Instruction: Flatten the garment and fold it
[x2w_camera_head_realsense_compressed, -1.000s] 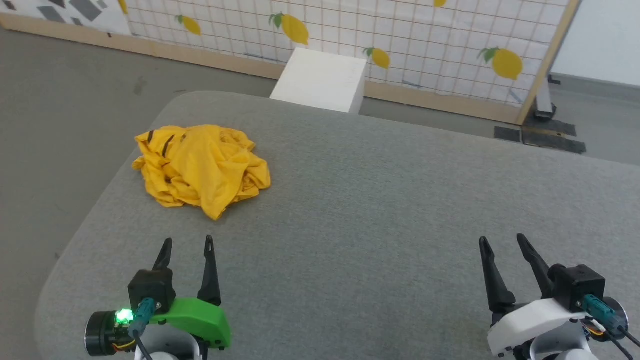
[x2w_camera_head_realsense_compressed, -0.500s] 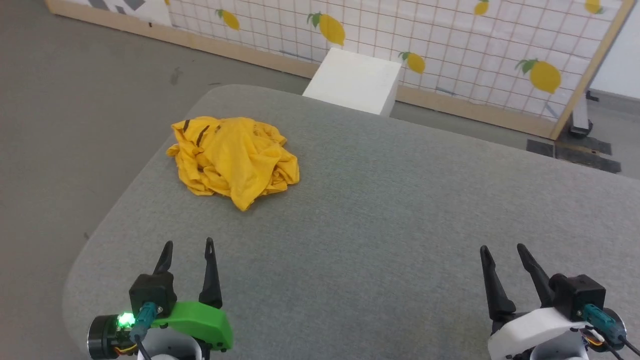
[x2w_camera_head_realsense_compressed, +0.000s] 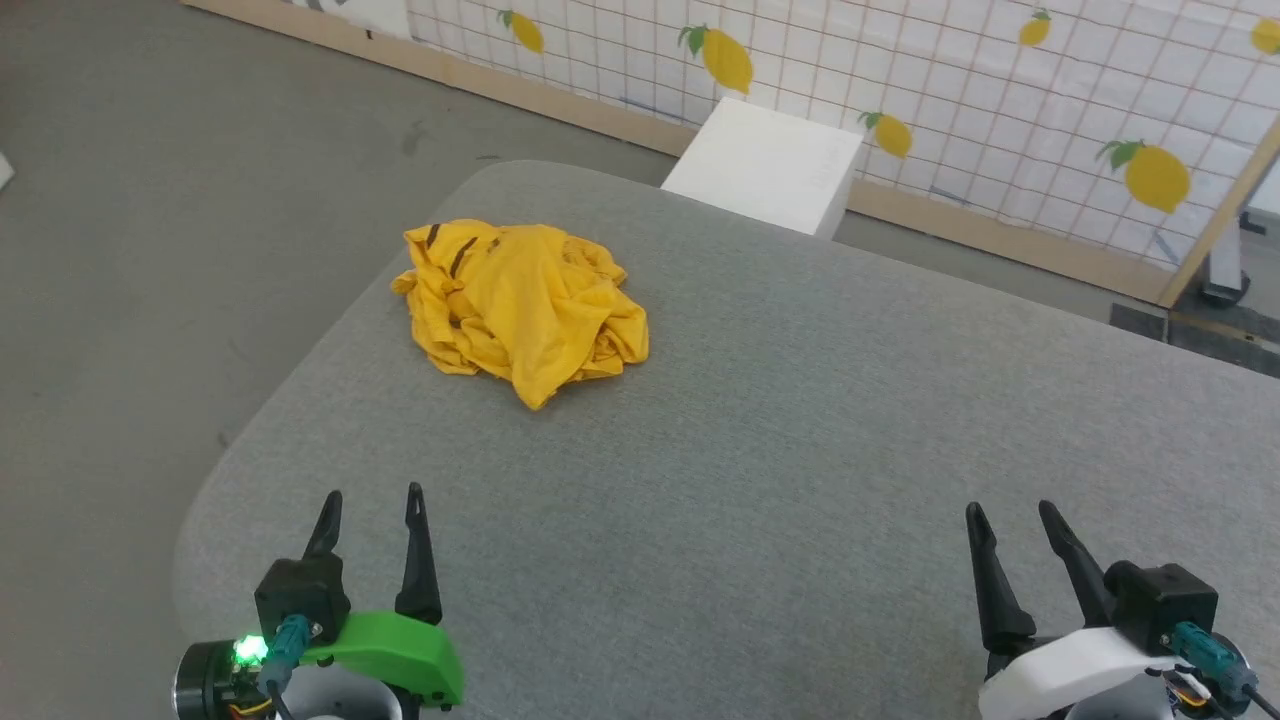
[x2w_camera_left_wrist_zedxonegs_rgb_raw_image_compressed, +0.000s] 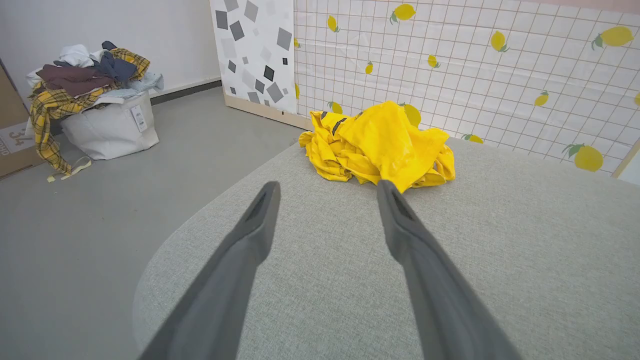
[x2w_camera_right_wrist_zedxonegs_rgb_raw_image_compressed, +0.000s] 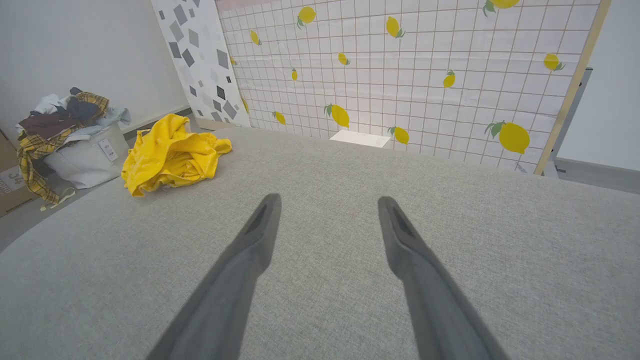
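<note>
Grey padded table (x2w_camera_head_realsense_compressed: 800, 450) before a lemon-print screen (x2w_camera_head_realsense_compressed: 1000, 90); garment (x2w_camera_head_realsense_compressed: 520, 305) crumpled far left, near the edge. Left gripper (x2w_camera_head_realsense_compressed: 373, 492) and right gripper (x2w_camera_head_realsense_compressed: 1008, 506) spread wide, empty, near side. Risk: pinching bunched layers, dragging the heap overboard.

Garment (x2w_camera_head_realsense_compressed: 520, 305) on the far left corner of the table (x2w_camera_head_realsense_compressed: 800, 450), box (x2w_camera_head_realsense_compressed: 770, 165) beyond its far edge

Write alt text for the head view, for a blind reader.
A crumpled yellow T-shirt lies heaped near the far left corner of a grey table. The left gripper and right gripper sit open and empty at the near edge, far from the shirt. A white box and lemon-print screen stand behind.
</note>
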